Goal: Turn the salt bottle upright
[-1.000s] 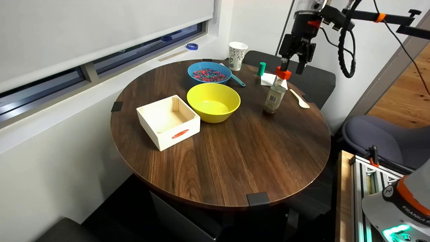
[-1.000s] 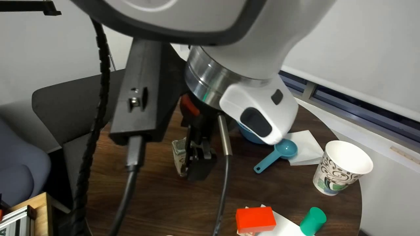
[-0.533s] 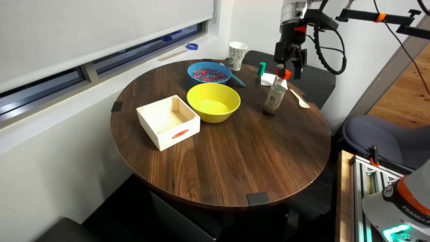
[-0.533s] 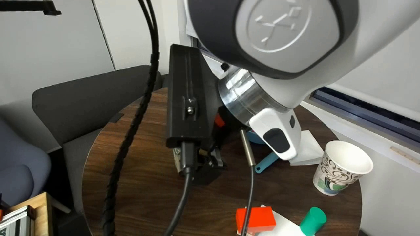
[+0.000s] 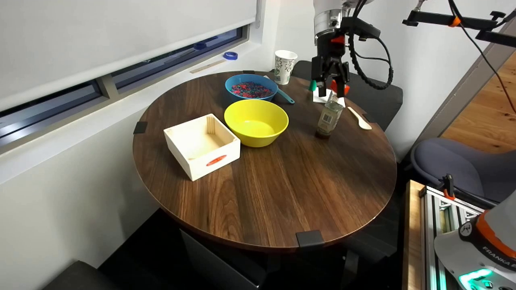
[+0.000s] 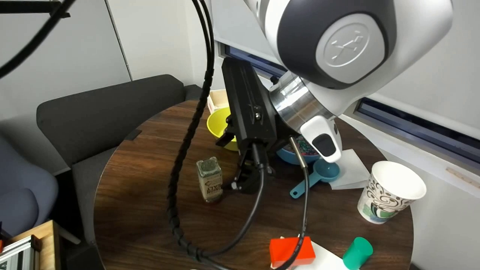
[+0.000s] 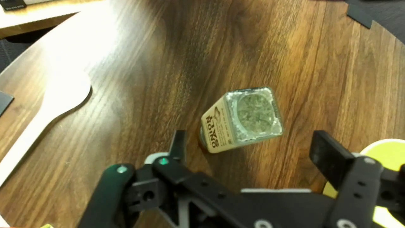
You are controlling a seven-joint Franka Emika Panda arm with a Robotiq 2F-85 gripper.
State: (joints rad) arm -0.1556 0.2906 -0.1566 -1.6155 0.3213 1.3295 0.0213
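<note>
The hand [image 7: 250,143] is spread wide and grips nothing; in the wrist view the salt bottle [image 7: 242,120] shows beyond the gap, with no contact visible. It stands upside down on the bench [image 5: 282,193], dark end at the bottom and glass base on top, its lettering inverted in an exterior view. The turning therefore looks undone: lining up seems to be the present step, and the grasp, lift, flip and setting down on the base all remain. The bottle stands between a white spoon [image 7: 60,98] and the yellow bowl [image 5: 256,140]; just beside that bowl sit a wooden box [image 5: 201,167] and a blue bowl [image 5: 231,85].
</note>
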